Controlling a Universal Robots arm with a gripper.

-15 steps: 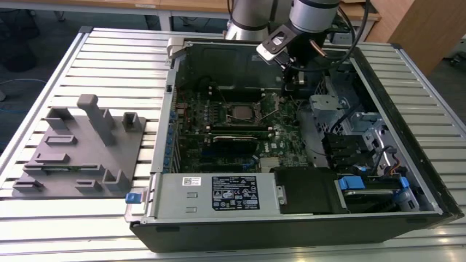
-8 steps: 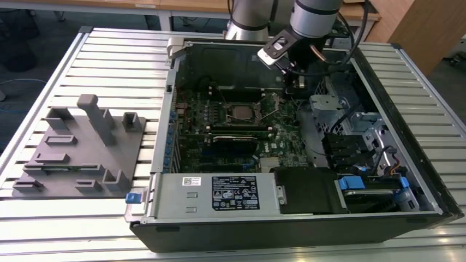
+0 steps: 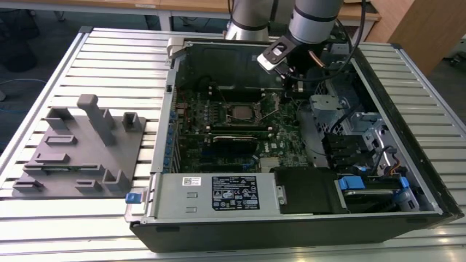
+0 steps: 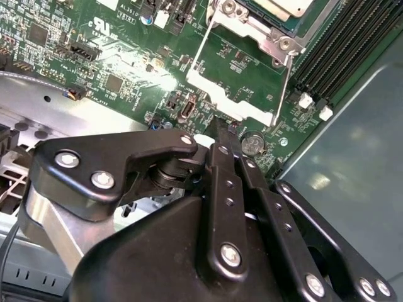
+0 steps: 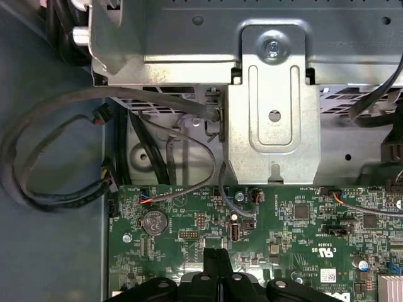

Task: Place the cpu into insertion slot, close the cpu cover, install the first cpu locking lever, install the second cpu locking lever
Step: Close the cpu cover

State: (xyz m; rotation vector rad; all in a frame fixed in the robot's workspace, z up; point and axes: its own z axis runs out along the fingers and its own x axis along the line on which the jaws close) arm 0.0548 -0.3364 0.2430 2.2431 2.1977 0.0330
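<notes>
The cpu [image 3: 239,112] lies in the insertion slot [image 3: 241,121] on the green board; its silver top [image 4: 277,5] shows at the picture's edge in the second wrist view, inside the slot's metal rim [image 4: 264,38]. The cpu cover [image 4: 220,93], a thin silvery frame, is swung open on the side of the slot toward my gripper, and board shows through its cut-out. Thin wire levers [image 4: 286,82] run along the frame's sides. My gripper [image 3: 291,86] hovers above the board beside the slot, toward the exterior view's right. In both wrist views its black fingertips [image 4: 223,129] [image 5: 217,255] are shut together on nothing.
The open computer case [image 3: 407,164] lies on a slatted table. A metal drive cage [image 5: 274,113] with looping black cables [image 5: 56,151] stands beside the gripper. Memory slots [image 4: 340,44] flank the socket. A grey fixture block [image 3: 80,147] sits at the exterior view's left.
</notes>
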